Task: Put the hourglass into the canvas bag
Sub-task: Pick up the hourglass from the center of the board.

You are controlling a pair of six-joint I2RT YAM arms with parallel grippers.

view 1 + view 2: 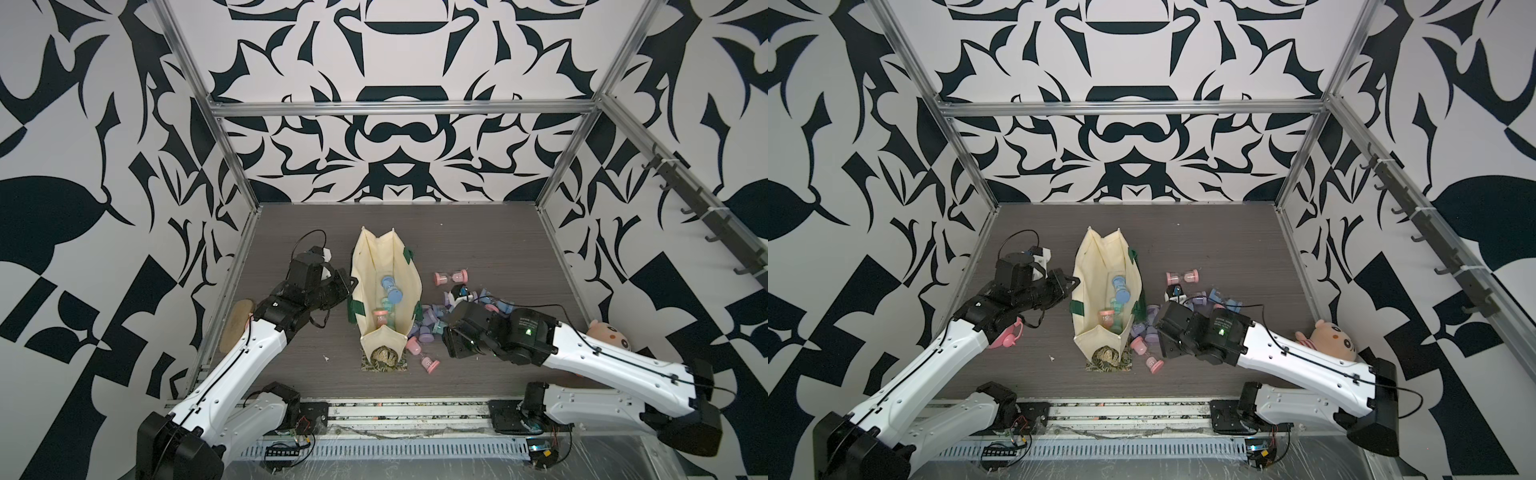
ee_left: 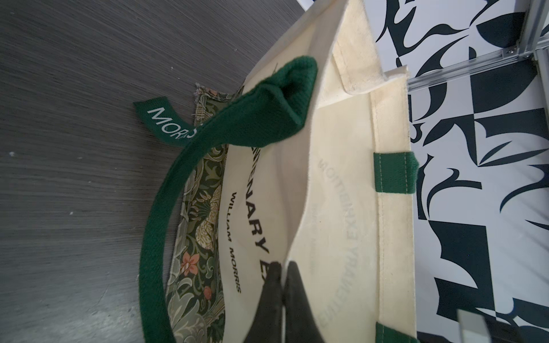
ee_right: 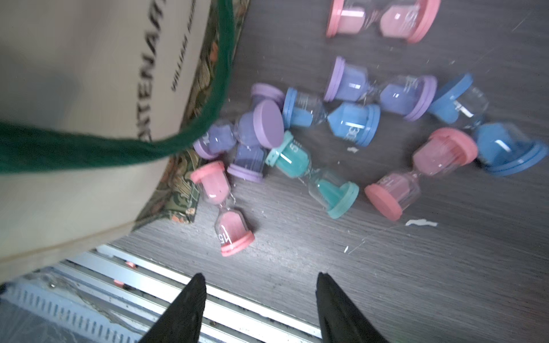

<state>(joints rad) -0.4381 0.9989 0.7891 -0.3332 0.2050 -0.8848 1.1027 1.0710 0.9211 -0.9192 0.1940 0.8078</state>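
Now fetching: left gripper (image 2: pixel 283 267) pinches the canvas bag (image 1: pixel 368 270) wall at frame centre. The right gripper (image 3: pixel 261 279), jaws spread and empty, likely needs lowering onto the pink hourglass (image 1: pixel 422 355) lying just lower right of the bag.

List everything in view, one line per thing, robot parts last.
canvas bag: one, cream with green handles, standing open mid-table
hourglasses in bag: at least two, blue and pink, down inside it
hourglasses on table: at least nine, pink, purple, blue and teal, lying heaped beside the bag on the right arm's side
plush toy: one, peach, table edge behind the right arm
tan flat thing: one, tan, table edge by the left arm
table: one, dark grey woodgrain, under everything
left fingers: two, black, shut on the bag's wall
right fingers: two, black, open and empty, over the table's near edge
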